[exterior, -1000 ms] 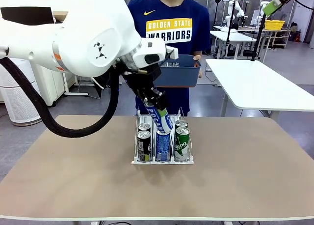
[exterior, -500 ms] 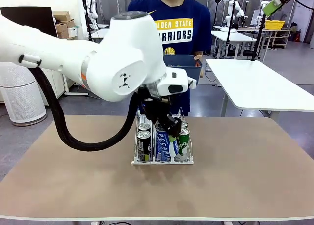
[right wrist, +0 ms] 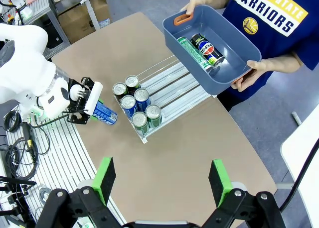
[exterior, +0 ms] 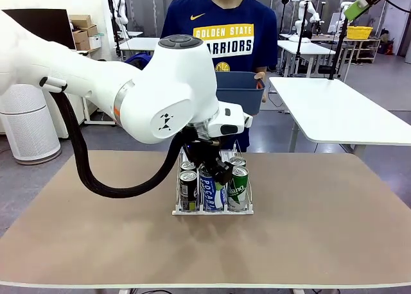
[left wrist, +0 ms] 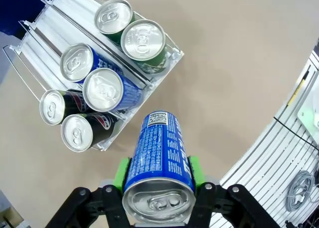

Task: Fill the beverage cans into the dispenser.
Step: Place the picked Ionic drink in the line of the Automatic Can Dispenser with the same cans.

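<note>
My left gripper [left wrist: 158, 172] is shut on a blue-and-white beverage can [left wrist: 160, 147], its green pads [left wrist: 121, 173] on either side. In the front view this can [exterior: 210, 191] hangs tilted just before the front end of the dispenser [exterior: 212, 212], with the left gripper [exterior: 212, 169] above it. The dispenser [left wrist: 65, 14] holds two black cans [left wrist: 77, 132], two blue ones [left wrist: 103, 89] and two green ones [left wrist: 143, 40], all at its front end. My right gripper [right wrist: 162, 183] is open, high above the table, looking down on the dispenser [right wrist: 182, 86].
A person at the far side holds a dark blue bin [right wrist: 234, 49] over the table edge, with a green can [right wrist: 192, 51] and a black can [right wrist: 207, 46] lying inside. Bare tabletop [exterior: 321, 223] surrounds the rack. A white table [exterior: 334, 114] stands back right.
My left arm has moved almost straight down, bringing the blue can lower at the rack's front end. The right gripper stays open.
</note>
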You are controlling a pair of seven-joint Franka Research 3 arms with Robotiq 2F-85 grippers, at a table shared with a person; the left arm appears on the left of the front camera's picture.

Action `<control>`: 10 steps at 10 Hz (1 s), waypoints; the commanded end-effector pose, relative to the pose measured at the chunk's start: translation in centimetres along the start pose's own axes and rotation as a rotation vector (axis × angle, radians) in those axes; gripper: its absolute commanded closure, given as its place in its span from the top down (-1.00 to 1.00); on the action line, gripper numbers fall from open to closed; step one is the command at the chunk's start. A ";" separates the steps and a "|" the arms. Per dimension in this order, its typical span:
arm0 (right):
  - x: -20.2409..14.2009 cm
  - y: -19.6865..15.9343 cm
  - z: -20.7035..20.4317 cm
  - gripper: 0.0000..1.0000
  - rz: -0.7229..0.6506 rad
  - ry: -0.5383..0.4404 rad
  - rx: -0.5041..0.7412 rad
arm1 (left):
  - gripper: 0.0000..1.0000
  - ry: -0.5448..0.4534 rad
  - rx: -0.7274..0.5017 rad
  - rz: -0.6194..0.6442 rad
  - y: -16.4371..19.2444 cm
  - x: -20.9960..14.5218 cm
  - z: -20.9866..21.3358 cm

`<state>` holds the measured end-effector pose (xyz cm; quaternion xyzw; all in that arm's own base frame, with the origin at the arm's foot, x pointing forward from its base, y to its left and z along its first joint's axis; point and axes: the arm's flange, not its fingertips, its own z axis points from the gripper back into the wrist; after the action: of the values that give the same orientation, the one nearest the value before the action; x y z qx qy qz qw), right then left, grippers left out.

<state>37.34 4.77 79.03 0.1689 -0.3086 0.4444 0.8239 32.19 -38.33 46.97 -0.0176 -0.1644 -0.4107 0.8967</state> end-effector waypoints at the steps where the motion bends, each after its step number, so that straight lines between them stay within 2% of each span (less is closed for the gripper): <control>1: 0.0 0.0 0.0 1.00 -0.001 0.000 0.000 | 0.15 -0.050 -0.005 0.008 0.3 -0.1 0.5; 2: 0.0 0.0 0.0 1.00 -0.001 0.000 0.000 | 0.15 0.000 0.000 0.000 0.0 0.0 0.0; 5: 0.0 0.0 0.0 1.00 -0.001 0.000 0.000 | 0.15 -0.002 0.000 0.003 0.2 0.0 -0.1; 6: 0.0 0.0 0.0 1.00 -0.001 0.000 0.000 | 0.15 -0.007 0.021 0.070 0.3 0.7 -1.4; 10: 0.0 0.0 0.0 1.00 -0.001 0.000 0.000 | 0.15 -0.016 0.035 0.084 2.0 2.1 -4.5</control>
<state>37.34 4.77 79.03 0.1688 -0.3086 0.4444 0.8239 35.22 -38.15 43.47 -0.0240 -0.1557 -0.3837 0.9099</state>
